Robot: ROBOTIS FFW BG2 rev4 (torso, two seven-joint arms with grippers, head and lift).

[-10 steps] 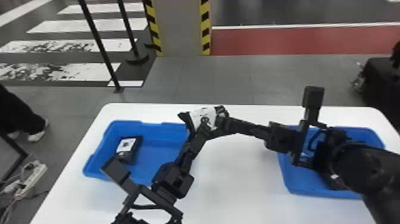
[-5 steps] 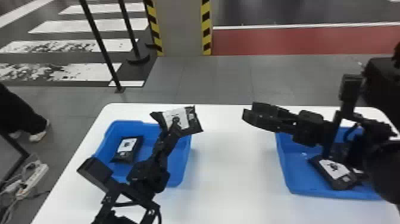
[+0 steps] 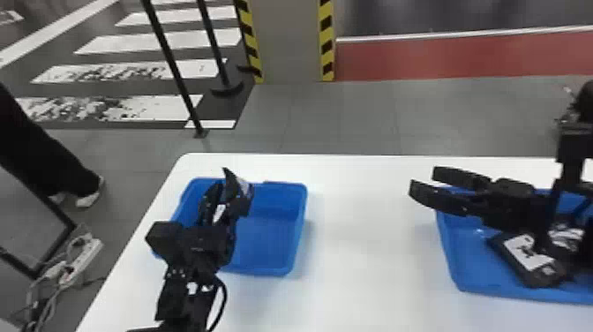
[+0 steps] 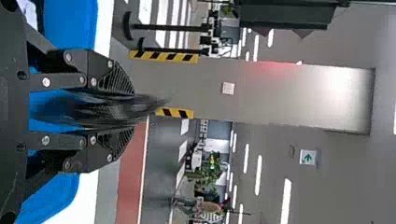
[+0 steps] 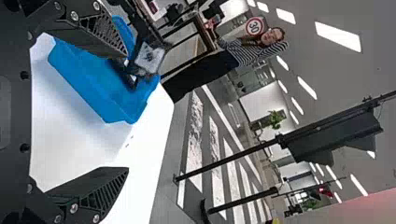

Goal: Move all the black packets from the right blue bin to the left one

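Observation:
My left gripper [image 3: 217, 209] is over the left blue bin [image 3: 269, 271], starting to let go of a black packet [image 3: 238, 194] that stands up from its fingers. In the left wrist view the left gripper [image 4: 123, 110] is releasing that packet [image 4: 107, 109], seen edge-on. My right gripper [image 3: 425, 185] stands open above the left edge of the right blue bin [image 3: 489, 289], its fingers pointing toward the left bin. Black packets with white labels lie in the right bin, one [image 3: 527, 260] partly under the right arm. In the right wrist view the right gripper [image 5: 123, 112] has nothing between its widely parted fingers.
Both bins stand on a white table [image 3: 366, 247], with bare tabletop between them. A power strip [image 3: 84, 256] and cables lie on the floor at the left. Black posts [image 3: 176, 70] stand beyond the table.
The right gripper has let go of the packet and drawn back rightward. My left gripper has carried it leftward over the left bin and turned it from label-facing to nearly edge-on.

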